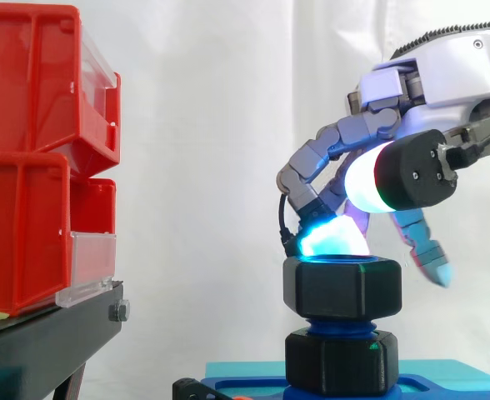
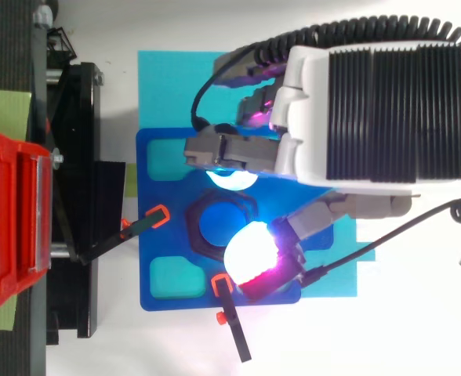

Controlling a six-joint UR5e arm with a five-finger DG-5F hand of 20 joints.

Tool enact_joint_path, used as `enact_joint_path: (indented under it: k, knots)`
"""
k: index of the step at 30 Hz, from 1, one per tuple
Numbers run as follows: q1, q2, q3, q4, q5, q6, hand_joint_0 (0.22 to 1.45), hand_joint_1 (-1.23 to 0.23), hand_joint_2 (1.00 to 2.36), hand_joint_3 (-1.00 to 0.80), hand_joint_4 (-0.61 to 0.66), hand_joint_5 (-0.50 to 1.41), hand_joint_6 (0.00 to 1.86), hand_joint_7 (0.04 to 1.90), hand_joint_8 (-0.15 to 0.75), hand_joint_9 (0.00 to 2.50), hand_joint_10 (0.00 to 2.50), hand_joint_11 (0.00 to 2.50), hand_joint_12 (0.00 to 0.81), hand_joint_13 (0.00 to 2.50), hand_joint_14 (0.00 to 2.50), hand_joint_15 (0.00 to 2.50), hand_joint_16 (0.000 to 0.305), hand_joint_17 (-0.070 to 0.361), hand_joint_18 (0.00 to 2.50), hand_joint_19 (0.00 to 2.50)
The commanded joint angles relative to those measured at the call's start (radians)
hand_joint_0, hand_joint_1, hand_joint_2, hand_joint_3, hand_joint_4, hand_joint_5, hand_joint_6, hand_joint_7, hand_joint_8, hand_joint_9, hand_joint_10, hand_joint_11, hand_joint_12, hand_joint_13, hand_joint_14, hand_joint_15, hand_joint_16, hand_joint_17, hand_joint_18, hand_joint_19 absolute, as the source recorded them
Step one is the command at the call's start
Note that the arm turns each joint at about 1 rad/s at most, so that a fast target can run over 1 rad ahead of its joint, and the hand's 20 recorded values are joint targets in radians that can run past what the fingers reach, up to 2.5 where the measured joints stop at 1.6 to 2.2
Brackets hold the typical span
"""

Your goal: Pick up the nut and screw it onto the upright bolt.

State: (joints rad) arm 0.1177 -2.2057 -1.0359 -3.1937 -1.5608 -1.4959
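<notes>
A black hex nut sits level on top of the upright blue bolt, whose thread shows below it. From above, the bolt's blue end shows inside the nut's ring. Under it is a second black hex piece on the blue fixture plate. My hand hangs over the nut from the right. One bent finger's cyan pad touches the nut's top rim at the far side. The white thumb pad stands above the nut, apart from it. Nothing is pinched.
Red bins are stacked on the black stand at the left. Two orange-and-black clamps hold the blue plate to a cyan mat. A white curtain hangs behind.
</notes>
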Motion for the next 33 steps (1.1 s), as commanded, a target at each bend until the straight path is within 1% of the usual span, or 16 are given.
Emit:
enact_joint_path:
  k: [1,2,4,7,9,10,11,15,18,19,20,23,24,29,30,33]
  knots:
    - [-0.007,0.001,0.020,-0.035,-0.001,-0.012,0.55,-0.29,1.00,-0.50,0.08,0.10,0.54,1.38,0.248,1.87,0.01,0.15,0.130,1.23,0.00,0.00,0.000,0.000,0.83,0.00]
    - [-0.012,0.001,0.033,-0.057,-0.001,-0.018,0.55,-0.29,1.00,-0.50,0.07,0.10,0.54,1.38,0.254,1.87,0.01,0.16,0.130,1.24,0.00,0.00,0.000,0.000,0.84,0.00]
    - [-0.015,0.000,0.042,-0.068,-0.001,-0.023,0.54,-0.26,1.00,-0.50,0.09,0.09,0.50,1.43,0.277,1.77,0.01,0.16,0.139,1.19,0.00,0.00,0.004,0.008,0.77,0.00]
    - [-0.018,0.000,0.045,-0.072,-0.002,-0.026,0.53,-0.23,1.00,-0.50,0.14,0.05,0.50,1.33,0.285,1.70,0.01,0.18,0.160,1.14,0.00,0.00,0.008,0.019,0.70,0.00]
    - [-0.018,0.000,0.050,-0.071,-0.002,-0.026,0.52,-0.21,1.00,-0.50,0.21,0.01,0.51,1.15,0.278,1.55,0.01,0.17,0.183,1.06,0.00,0.00,0.012,0.028,0.63,0.00]
    - [-0.018,0.000,0.056,-0.069,-0.002,-0.027,0.52,-0.21,1.00,-0.50,0.21,0.00,0.51,1.14,0.276,1.54,0.01,0.17,0.184,1.04,0.00,0.00,0.013,0.029,0.63,0.00]
    - [-0.018,0.000,0.059,-0.069,-0.002,-0.029,0.52,-0.20,1.00,-0.50,0.24,-0.03,0.50,1.02,0.252,1.42,0.01,0.15,0.204,0.97,0.00,0.00,0.017,0.037,0.56,0.00]
    - [-0.018,0.000,0.066,-0.054,-0.010,-0.035,0.50,-0.19,1.00,-0.50,0.20,-0.10,0.50,0.76,0.248,1.18,0.00,0.03,0.241,0.78,0.00,0.00,0.023,0.052,0.44,0.00]
    - [-0.012,-0.002,0.063,-0.023,-0.015,-0.037,0.49,-0.17,1.00,-0.50,0.18,-0.13,0.50,0.67,0.238,0.95,0.00,0.00,0.266,0.61,0.00,0.00,0.029,0.065,0.25,0.00]
    - [-0.007,-0.002,0.057,0.001,-0.016,-0.037,0.49,-0.17,1.00,-0.50,0.18,-0.13,0.50,0.66,0.238,0.93,0.00,0.00,0.271,0.57,0.00,0.00,0.030,0.067,0.21,0.00]
    - [-0.007,-0.002,0.057,0.001,-0.016,-0.037,0.49,-0.17,1.00,-0.50,0.18,-0.13,0.50,0.65,0.233,0.88,0.00,0.00,0.271,0.51,0.00,0.00,0.030,0.068,0.15,0.00]
    - [0.004,-0.006,0.039,0.041,-0.010,-0.035,0.48,-0.14,1.00,-0.50,0.17,-0.13,0.50,0.64,0.216,0.70,0.00,0.00,0.292,0.37,0.00,0.00,0.032,0.073,0.00,0.00]
    - [0.011,-0.006,0.020,0.061,-0.008,-0.035,0.48,-0.13,1.00,-0.50,0.17,-0.12,0.50,0.63,0.216,0.66,0.00,0.00,0.302,0.31,0.00,0.00,0.034,0.076,0.00,0.00]
    - [0.033,-0.006,-0.019,0.098,0.004,-0.018,0.47,-0.10,1.00,-0.50,0.13,-0.11,0.50,0.63,0.190,0.47,0.00,0.00,0.319,0.14,0.00,0.00,0.039,0.087,0.00,0.00]
    - [0.037,-0.006,-0.021,0.103,0.005,-0.007,0.47,-0.08,1.00,-0.50,0.12,-0.11,0.50,0.63,0.182,0.43,0.00,0.00,0.323,0.10,0.00,0.00,0.040,0.089,0.00,0.00]
    - [0.039,-0.006,-0.021,0.100,0.005,0.006,0.47,-0.07,1.00,-0.50,0.10,-0.10,0.50,0.63,0.174,0.36,0.00,0.00,0.327,0.05,0.00,0.00,0.041,0.093,0.00,0.00]
